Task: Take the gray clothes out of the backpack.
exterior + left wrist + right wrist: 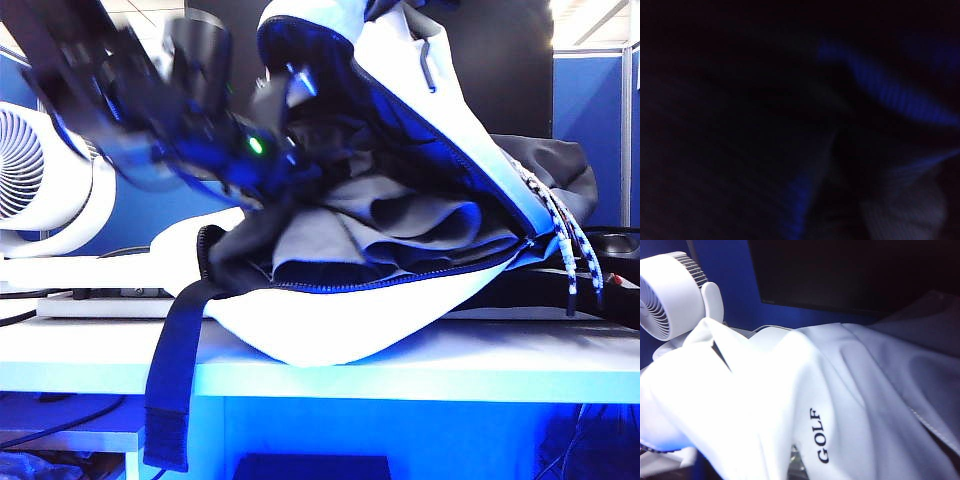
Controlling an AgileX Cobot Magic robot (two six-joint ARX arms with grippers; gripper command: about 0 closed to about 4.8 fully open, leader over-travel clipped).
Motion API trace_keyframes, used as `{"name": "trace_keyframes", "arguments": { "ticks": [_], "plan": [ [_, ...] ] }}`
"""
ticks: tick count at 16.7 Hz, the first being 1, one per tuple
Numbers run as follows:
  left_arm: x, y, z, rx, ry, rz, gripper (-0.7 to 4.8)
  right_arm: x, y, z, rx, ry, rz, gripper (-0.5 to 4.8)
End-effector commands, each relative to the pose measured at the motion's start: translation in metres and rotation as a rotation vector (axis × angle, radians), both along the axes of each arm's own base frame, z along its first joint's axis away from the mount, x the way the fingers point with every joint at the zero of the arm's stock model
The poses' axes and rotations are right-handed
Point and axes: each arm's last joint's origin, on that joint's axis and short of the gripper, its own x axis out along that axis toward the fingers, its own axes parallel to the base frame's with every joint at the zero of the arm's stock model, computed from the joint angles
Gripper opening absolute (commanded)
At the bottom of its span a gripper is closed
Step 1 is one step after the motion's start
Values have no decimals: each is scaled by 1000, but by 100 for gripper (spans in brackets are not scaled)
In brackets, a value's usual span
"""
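A white table [520, 375] carries the work, with blue partition walls and a dark screen behind it. The backpack [400, 110] lies on its side across the middle of the table, its white flap lifted high so the mouth gapes toward the front edge; blue-black lining shows inside. A wide black strap [172, 390] hangs over the front edge. White-blue patterned cords [570, 240] trail from the zipper end toward the table's right side. The gray clothes [330, 240] sit inside the open mouth in loose folds, not yet out of the bag.

A white round fan [30, 180] stands toward the table's left rear.

The left pincer [290, 165], blurred, reaches into the mouth from the left, at the clothes. Its jaws are closed; whether fabric is caught between them cannot be told, the left wrist view being almost wholly dark.

The right pincer is not visible; its jaws are closed. Its wrist view shows the white flap, printed "GOLF" [821, 436].
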Motion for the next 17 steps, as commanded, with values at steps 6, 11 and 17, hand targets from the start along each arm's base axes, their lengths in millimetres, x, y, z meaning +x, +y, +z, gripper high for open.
{"name": "trace_keyframes", "arguments": {
  "ticks": [6,11,17],
  "plan": [
    [-43,136,110,142,-63,268,-4,2,-7,10,42,-49,-57,-1],
    [-82,217,165,91,-233,551,-4,2,-7,10,52,-44,-56,-1],
    [-5,228,107,32,-183,627,-4,0,-4,4,49,31,33,-1]
  ]
}}
